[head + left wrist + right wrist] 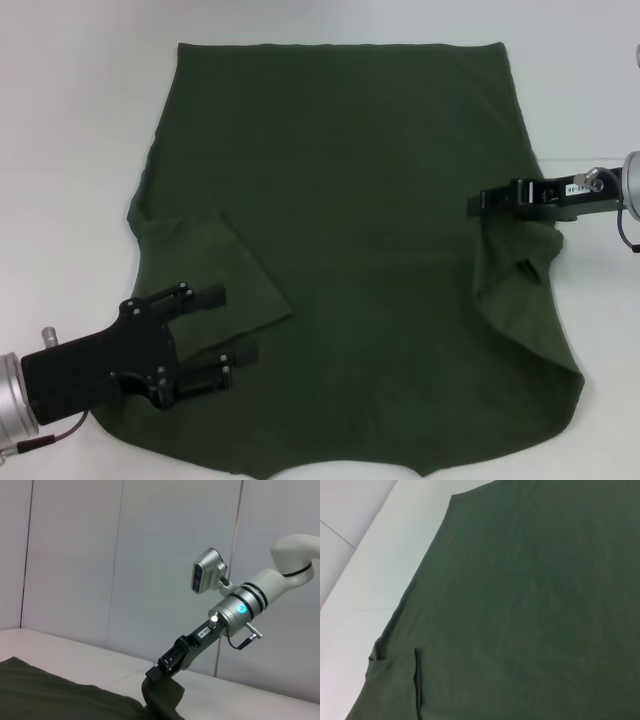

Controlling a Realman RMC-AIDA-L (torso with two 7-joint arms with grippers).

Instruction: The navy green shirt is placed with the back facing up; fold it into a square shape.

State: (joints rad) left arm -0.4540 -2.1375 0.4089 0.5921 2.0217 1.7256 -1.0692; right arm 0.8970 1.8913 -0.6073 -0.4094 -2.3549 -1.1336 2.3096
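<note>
White matte table (60, 120), bearing the work. Large dark olive-green short-sleeved shirt of soft matte fabric (350, 230), spread flat over most of the table, straight hem at the far edge; the sleeve on the robot's left is folded inward over the body, forming a lighter triangular flap, and the sleeve on the robot's right is drawn inward and up into loose hanging folds. The same cloth fills the right wrist view (530, 605). Left gripper (222, 330), black, at the near left over the folded sleeve; its two fingers stand spread apart with nothing between them. Right gripper (478, 205), black on a silver wrist, at the shirt's right edge; its fingers are closed on the bunched sleeve fabric, which the left wrist view shows lifted clear of the table beneath the gripper (154, 674).
</note>
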